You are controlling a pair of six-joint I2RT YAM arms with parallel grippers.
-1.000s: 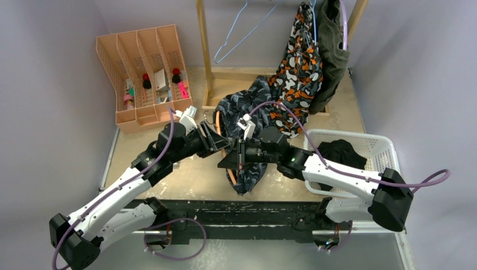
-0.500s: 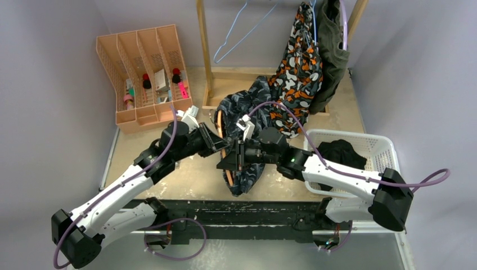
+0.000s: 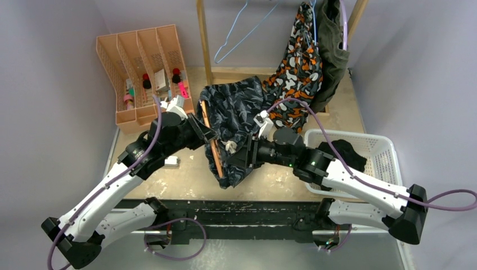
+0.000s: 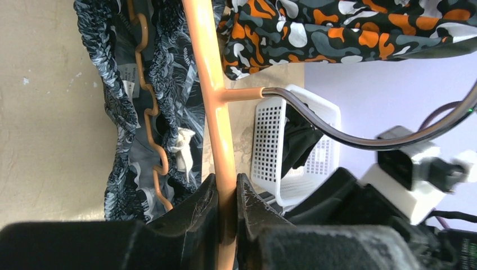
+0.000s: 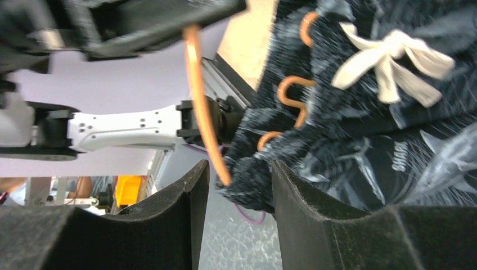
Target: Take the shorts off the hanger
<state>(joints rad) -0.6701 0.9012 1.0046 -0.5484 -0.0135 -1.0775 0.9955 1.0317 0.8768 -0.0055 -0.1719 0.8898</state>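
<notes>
Blue-grey patterned shorts [image 3: 233,107] — waistband threaded on tilted orange hanger [image 3: 209,138], table centre. Camouflage shorts [image 3: 298,62] and olive shorts [image 3: 333,50] hang touching, 1 o'clock. Black shorts [image 3: 340,152] — bundled in basket [image 3: 388,154], 4 o'clock.

The table [image 3: 191,180] carries organizer [image 3: 140,73], rack [image 3: 205,56] and basket [image 3: 385,160].

From above I get soft, even light with no hard glare. The arms [image 3: 107,197] drop only faint shadows on the table [image 3: 191,177], and the corners fall off to grey. My left wrist view is crisp on the hanger [image 4: 216,112] and the patterned shorts [image 4: 121,112]. The left gripper [image 4: 226,191] sits dark and grainy at the bottom, and the wall [image 4: 360,90] glows bright lilac. The right wrist view is smeared: drawstring [image 5: 394,62] and hanger blur, and the right gripper [image 5: 239,169] is a soft black mass.
</notes>
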